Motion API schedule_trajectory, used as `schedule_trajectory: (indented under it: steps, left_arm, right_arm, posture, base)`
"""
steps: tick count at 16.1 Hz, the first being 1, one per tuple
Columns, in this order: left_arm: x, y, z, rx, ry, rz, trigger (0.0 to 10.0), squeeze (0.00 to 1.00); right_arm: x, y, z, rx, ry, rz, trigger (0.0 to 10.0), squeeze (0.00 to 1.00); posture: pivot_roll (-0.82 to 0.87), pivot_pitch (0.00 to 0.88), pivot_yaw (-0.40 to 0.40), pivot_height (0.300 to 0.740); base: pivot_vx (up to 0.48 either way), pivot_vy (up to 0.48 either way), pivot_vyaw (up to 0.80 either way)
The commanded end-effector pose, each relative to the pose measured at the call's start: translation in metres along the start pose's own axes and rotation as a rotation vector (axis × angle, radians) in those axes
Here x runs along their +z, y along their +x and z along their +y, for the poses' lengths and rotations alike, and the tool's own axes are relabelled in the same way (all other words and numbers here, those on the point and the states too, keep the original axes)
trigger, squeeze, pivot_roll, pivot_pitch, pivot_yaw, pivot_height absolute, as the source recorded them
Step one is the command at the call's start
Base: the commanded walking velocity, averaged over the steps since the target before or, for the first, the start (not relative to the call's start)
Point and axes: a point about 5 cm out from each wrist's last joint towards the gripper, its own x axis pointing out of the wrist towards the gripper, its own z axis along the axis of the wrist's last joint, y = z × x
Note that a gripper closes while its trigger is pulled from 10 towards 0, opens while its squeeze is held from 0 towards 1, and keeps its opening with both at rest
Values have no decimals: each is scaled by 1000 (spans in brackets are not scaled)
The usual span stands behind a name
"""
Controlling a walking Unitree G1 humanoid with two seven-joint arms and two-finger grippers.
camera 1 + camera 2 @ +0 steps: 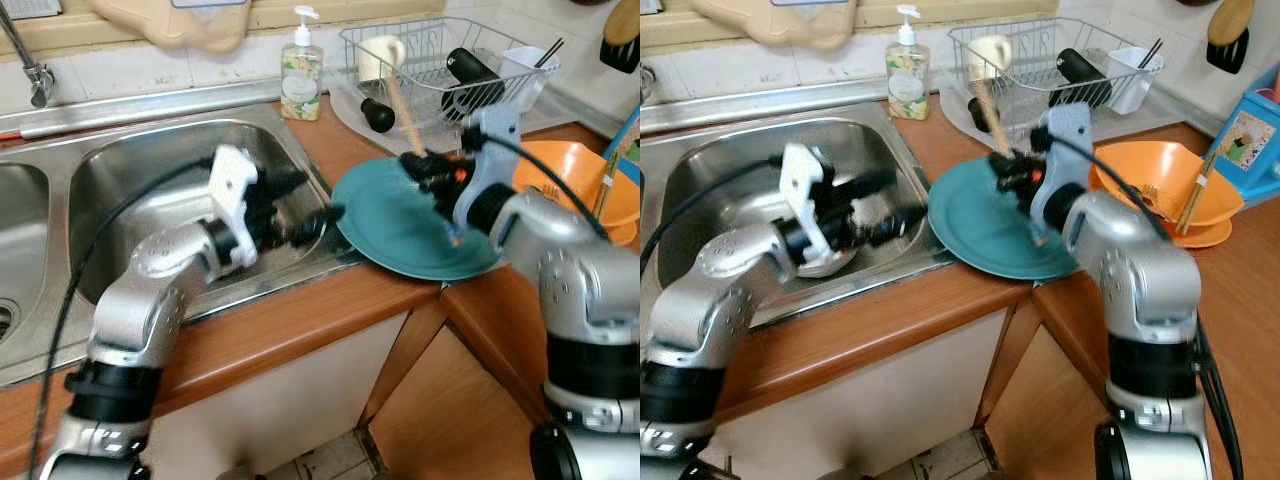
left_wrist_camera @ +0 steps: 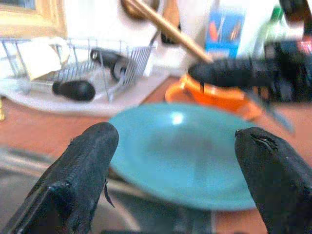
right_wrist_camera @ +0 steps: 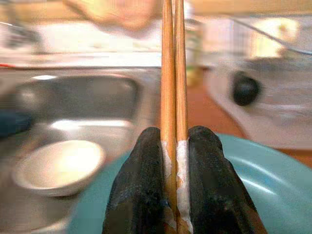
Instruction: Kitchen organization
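A teal plate lies on the wooden counter, its left rim over the edge of the steel sink. My left gripper hangs open over the sink's right side, its fingers spread wide just short of the plate's rim; the left wrist view has the plate ahead between them. Above the plate's far part, my right gripper is shut on a pair of wooden chopsticks, which slant up toward the dish rack. The right wrist view has the chopsticks pinched side by side between the pads.
A wire dish rack with a black-handled tool and a white cup stands behind the plate. An orange bowl holding utensils sits at the right. A soap bottle stands behind the sink. A white bowl lies in the sink.
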Motion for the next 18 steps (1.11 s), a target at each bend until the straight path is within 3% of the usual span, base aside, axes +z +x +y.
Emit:
schedule_trajectory:
  steps: [1, 3, 4, 5, 6, 7, 9, 16, 18]
  left_arm:
    - [7, 4, 0, -13, -85, -60, 10000, 0]
    - [14, 7, -4, -53, -174, -136, 10000, 0]
    - [19, 11, -2, -37, -261, -199, 9059, 0]
    - [20, 13, 2, -12, -304, -224, 3059, 0]
    - [18, 15, 5, 16, -352, -238, 0, 0]
    - [18, 16, 5, 21, -369, -241, 0, 0]
    - [14, 22, 1, -11, -522, -269, 0, 0]
    - [12, 24, -4, -58, -670, -275, 0, 0]
    - [13, 23, -5, -73, -680, -275, 0, 0]
  right_arm:
    - [9, -5, 16, 138, -2, -81, 0, 0]
    - [3, -10, 30, 254, -11, -72, 39, 0]
    - [-2, -15, 39, 346, -13, -88, 0, 0]
    - [-3, -16, 42, 379, -12, -88, 0, 0]
    - [-4, -19, 47, 427, -4, -94, 0, 0]
    - [-4, -20, 49, 443, -3, -97, 0, 0]
    - [-6, -22, 54, 489, -17, -97, 0, 0]
    - [-7, -17, 50, 437, -48, -81, 0, 0]
    - [-7, -17, 50, 433, -48, -78, 0, 0]
  posture:
    - [-180, 0, -10, 740]
    - [-180, 0, -10, 740]
    - [-179, 0, -12, 740]
    - [-179, 0, -12, 740]
    - [-179, 0, -12, 740]
    - [-180, 0, -8, 740]
    - [-184, 0, -3, 740]
    - [-186, 0, -4, 740]
    - [-186, 0, -4, 740]
  base:
    - [0, 0, 0]
    - [0, 0, 0]
    - [0, 0, 0]
    - [0, 0, 0]
    - [0, 0, 0]
    - [0, 0, 0]
    - [0, 0, 0]
    - [0, 0, 0]
    - [0, 0, 0]
